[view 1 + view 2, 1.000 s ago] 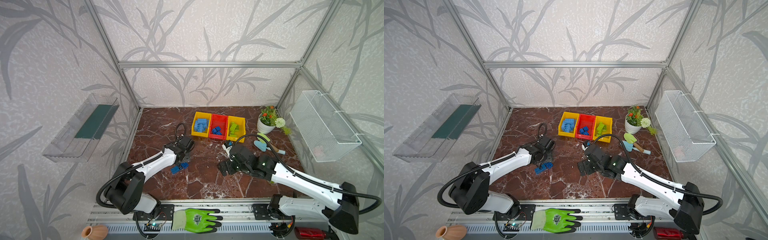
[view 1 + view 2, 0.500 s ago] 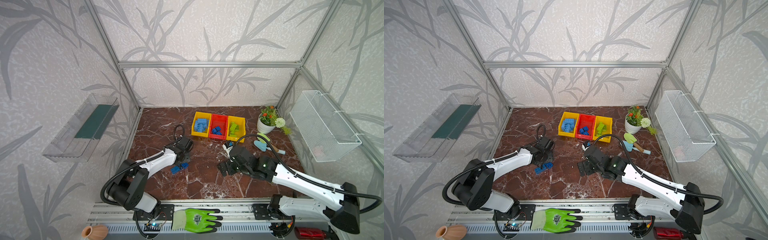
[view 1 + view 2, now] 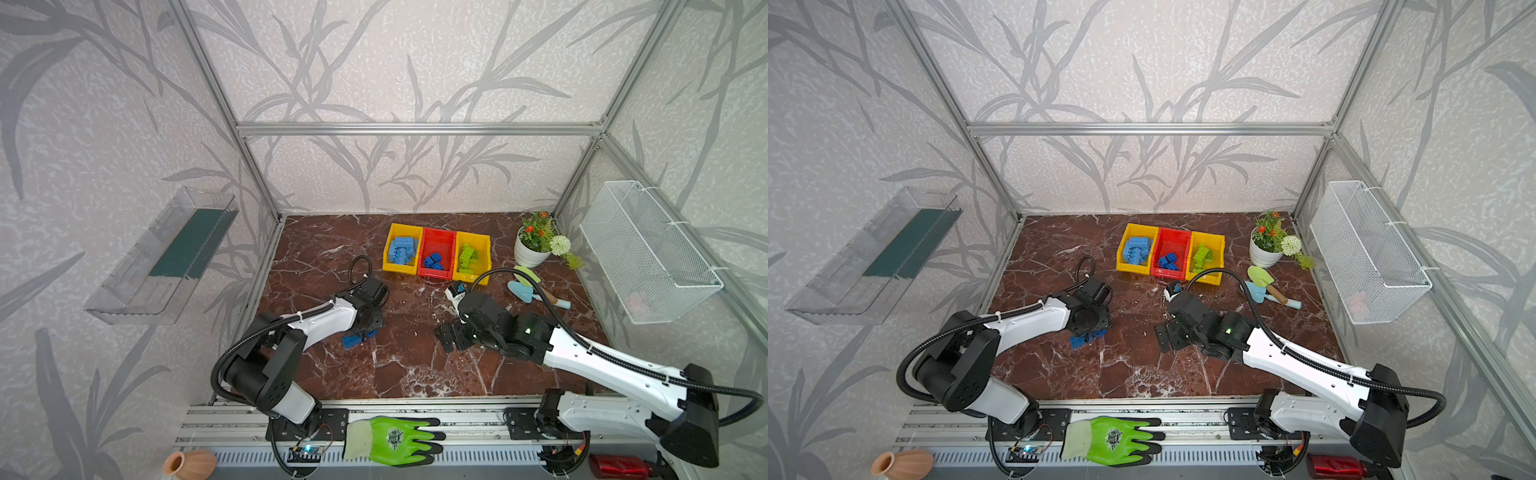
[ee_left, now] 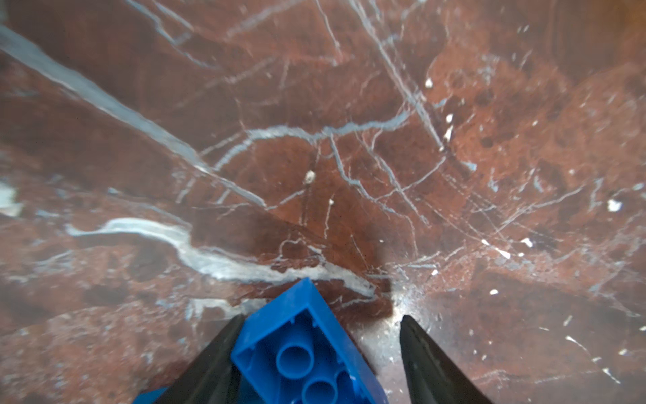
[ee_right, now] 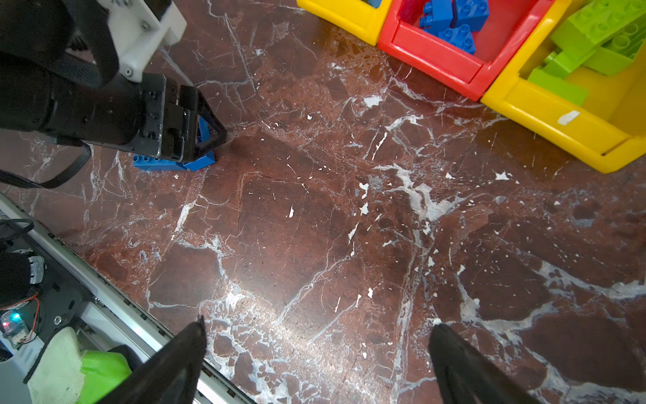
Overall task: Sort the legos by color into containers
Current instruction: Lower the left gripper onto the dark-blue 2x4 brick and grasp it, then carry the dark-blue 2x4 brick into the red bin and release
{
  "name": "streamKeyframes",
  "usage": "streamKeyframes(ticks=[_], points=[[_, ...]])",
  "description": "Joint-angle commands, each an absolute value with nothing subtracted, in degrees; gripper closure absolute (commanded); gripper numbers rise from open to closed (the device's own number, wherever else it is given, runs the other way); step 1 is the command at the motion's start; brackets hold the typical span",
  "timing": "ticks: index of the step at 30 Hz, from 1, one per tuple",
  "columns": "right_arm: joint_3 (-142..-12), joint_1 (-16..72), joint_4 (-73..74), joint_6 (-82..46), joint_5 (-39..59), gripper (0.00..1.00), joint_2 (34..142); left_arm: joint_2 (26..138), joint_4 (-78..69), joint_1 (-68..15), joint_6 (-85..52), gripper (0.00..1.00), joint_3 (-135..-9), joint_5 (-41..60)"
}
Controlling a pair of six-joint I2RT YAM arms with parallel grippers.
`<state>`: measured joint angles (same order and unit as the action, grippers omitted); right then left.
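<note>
Left elbow has swung inward a little since a second ago; left hand [image 3: 365, 330] stays low over the same spot on the counter [image 3: 407, 370]; right hand [image 5: 318, 323] unmoved. My left fingers [image 4: 216, 363] stand apart around a tilted dark blue brick [image 4: 304, 349], hollow side up; one finger against it, a gap at the other. A second blue brick [image 5: 153, 163] lies flat beside it. Right hand is spread wide, holding nothing. The containers [image 3: 434, 273] near the back wall hold sorted legos [image 3: 401, 249].
</note>
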<state>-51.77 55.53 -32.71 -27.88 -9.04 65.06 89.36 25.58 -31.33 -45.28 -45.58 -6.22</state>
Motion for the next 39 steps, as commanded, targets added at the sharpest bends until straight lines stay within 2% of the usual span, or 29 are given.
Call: streamKeyframes(ticks=[1, 6, 14, 19, 20, 26, 33, 39], points=[[-51.1, 56.0, -32.2, -27.4, -10.2, 0.01, 64.4, 91.1, 25.5, -32.5, -46.9, 0.32, -46.9, -5.3], [-50.5, 56.0, -32.4, -27.3, -10.5, 0.01, 63.3, 92.4, 26.5, -34.9, -47.3, 0.37, -48.5, -5.9], [-50.0, 56.0, -31.9, -26.9, -10.8, 0.01, 62.5, 94.0, 27.7, -37.5, -48.5, 0.57, -48.1, -6.3], [-49.3, 56.0, -31.9, -26.9, -11.2, 0.01, 61.3, 95.0, 28.8, -38.7, -48.9, 0.83, -48.9, -6.9], [-49.2, 56.0, -32.0, -26.9, -11.3, 0.01, 60.9, 95.3, 29.2, -38.8, -48.7, 0.85, -49.7, -7.2], [-49.9, 55.9, -34.6, -26.0, -13.9, 0.01, 58.0, 99.2, 34.3, -38.9, -44.9, 0.89, -60.6, -9.0], [-49.3, 53.2, -38.3, -25.3, -16.5, 0.01, 52.2, 110.7, 42.8, -38.9, -37.5, 0.89, -87.4, -10.3], [-48.2, 47.4, -38.9, -24.7, -12.7, 0.01, 49.4, 123.2, 47.1, -38.9, -32.0, 0.89, -110.4, -10.6]])
